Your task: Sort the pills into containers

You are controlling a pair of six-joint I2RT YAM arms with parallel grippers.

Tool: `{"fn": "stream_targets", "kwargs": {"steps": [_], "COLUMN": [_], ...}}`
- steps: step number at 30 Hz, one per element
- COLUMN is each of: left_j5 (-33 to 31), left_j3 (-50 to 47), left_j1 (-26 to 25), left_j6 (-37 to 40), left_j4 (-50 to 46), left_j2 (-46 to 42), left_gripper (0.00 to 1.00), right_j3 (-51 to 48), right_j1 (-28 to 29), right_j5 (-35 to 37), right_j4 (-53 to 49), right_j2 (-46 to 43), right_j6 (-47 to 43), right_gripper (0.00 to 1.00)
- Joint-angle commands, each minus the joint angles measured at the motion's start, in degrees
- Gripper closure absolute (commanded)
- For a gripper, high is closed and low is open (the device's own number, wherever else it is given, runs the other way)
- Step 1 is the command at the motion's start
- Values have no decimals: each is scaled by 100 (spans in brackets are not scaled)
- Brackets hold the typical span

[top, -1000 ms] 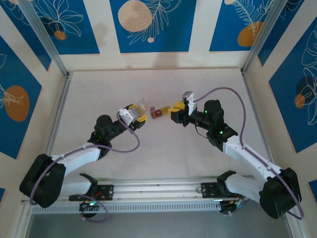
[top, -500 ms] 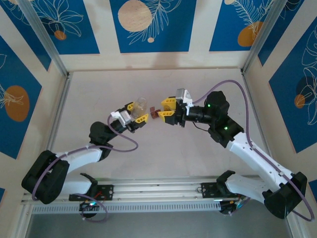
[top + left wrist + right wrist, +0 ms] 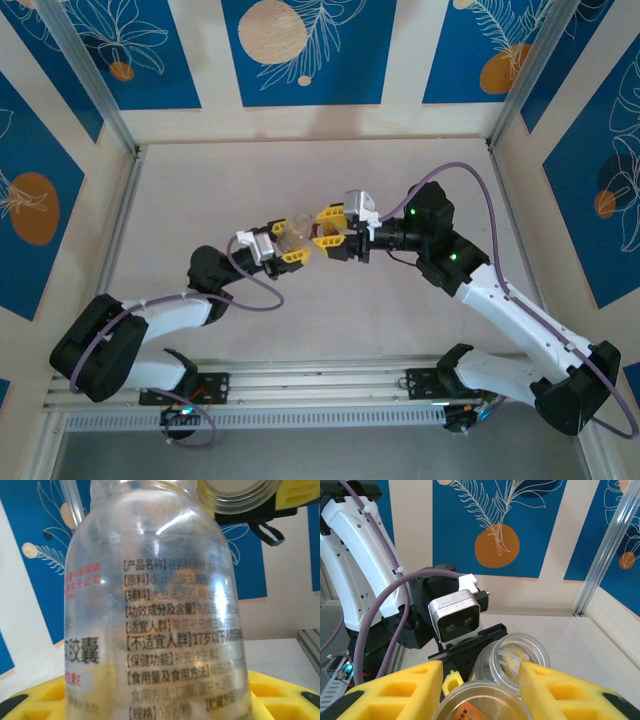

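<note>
A clear vial (image 3: 296, 233) with printed text is held in my left gripper (image 3: 290, 243), which is shut on it; the glass looms close in the left wrist view (image 3: 155, 605) above the yellow fingers (image 3: 280, 695). In the right wrist view its open mouth (image 3: 512, 657) faces the camera, with pale yellowish pieces inside. My right gripper (image 3: 328, 232) is higher than my left one and shut on a round clear lid (image 3: 480, 702) with an orange mark, also seen as a lid (image 3: 240, 492) at the top of the left wrist view. The two-cell red and tan box is hidden.
Both grippers meet over the middle of the pale table (image 3: 300, 170). Blue patterned walls (image 3: 300, 50) and metal corner posts (image 3: 90, 80) close in the back and sides. A rail (image 3: 320, 385) runs along the near edge between the arm bases.
The right gripper has swung left and the left gripper right, so they now meet at the vial's mouth. The small red and tan box seen between them earlier is now covered.
</note>
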Motion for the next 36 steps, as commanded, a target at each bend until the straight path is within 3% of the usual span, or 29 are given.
{"fn": "stream_targets", "kwargs": {"steps": [1,19,36], "left_j5": [449,1265,1436], "left_j3": [48,410,601], "left_j1": [-112,-287,-346], "left_j6": [-183,-603,-788], "left_j4": [347,252,242], "left_j2": [72,20,38], "left_gripper": [100,100,100], "right_j3": [140,325,761], "right_j1": [67,120,321], "right_j5": [-207,-806,-1453], "right_j4": [-73,-70,-1375], "right_j2": [34,451,785], "right_j6": [-283,-563,-1416], "right_gripper": [100,100,100]}}
